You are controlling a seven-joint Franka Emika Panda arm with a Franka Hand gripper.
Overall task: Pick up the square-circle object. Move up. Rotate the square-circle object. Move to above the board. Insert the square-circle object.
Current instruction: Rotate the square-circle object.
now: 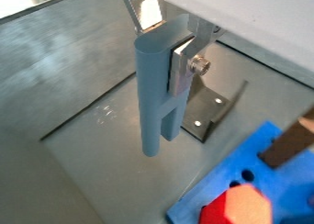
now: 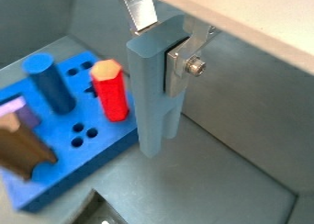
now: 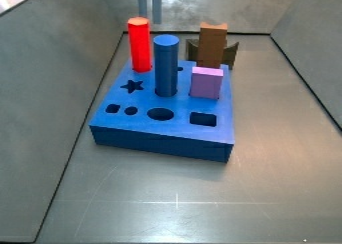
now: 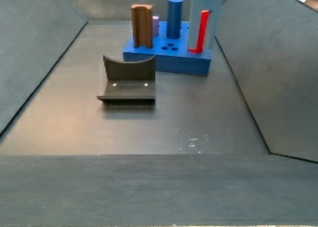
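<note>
Board [image 3: 167, 134] sits mid-floor w/ red peg [image 3: 139, 44], blue cylinder [image 3: 166, 65], pink block [image 3: 206, 83], brown block [image 3: 214, 44]. Gripper [image 2: 166, 58] is above the floor beside the board, jaws clamped on upright light-blue square-circle object [image 2: 154, 99]. Fixture [image 4: 128, 80] lies left of board.

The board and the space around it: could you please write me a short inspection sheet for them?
Surface: grey metal floor, lightly scratched.
Job's things: blue board flat on the floor, with its star, small square, circle and rounded rectangle holes open. Light blue bar hangs upright in the gripper, not inserted.
Clutter: red peg, blue cylinder, brown block and purple block stand in the board. Fixture stands on the floor, apart from the board.
Gripper: gripper shut on the bar's upper part, raised off the floor.
Cables: nothing seen.
Surroundings: grey walls around the floor.
</note>
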